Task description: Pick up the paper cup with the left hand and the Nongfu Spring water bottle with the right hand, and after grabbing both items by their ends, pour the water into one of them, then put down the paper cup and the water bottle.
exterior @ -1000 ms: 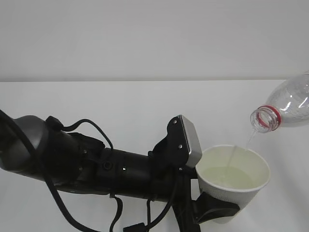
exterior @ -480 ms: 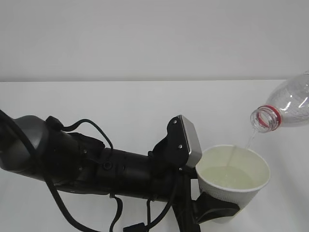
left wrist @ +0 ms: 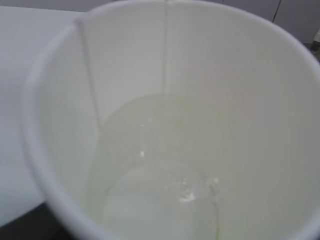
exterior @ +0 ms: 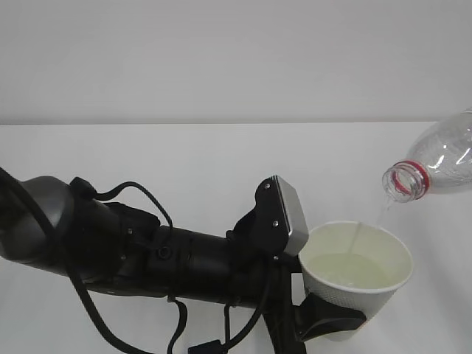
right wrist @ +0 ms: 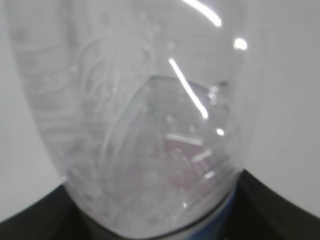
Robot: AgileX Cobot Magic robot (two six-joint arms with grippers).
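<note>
My left gripper (exterior: 335,322) is shut on the white paper cup (exterior: 359,293) and holds it upright at the lower right of the exterior view. The cup's cream inside (left wrist: 210,70) fills the left wrist view, with clear water (left wrist: 165,200) pooled at the bottom. The Nongfu Spring water bottle (exterior: 442,158) hangs tilted at the upper right. Its red-ringed mouth (exterior: 404,181) points down-left above the cup rim. A thin stream of water (exterior: 358,234) falls into the cup. My right gripper (right wrist: 157,231) is shut on the bottle (right wrist: 140,100), its black fingers (right wrist: 280,212) either side.
The black left arm (exterior: 147,254) with its grey block (exterior: 291,214) and looping cables lies across the lower left. The white table (exterior: 221,155) stretches behind it to a pale wall.
Both arms hold still. The thin stream still runs from the bottle into the cup.
</note>
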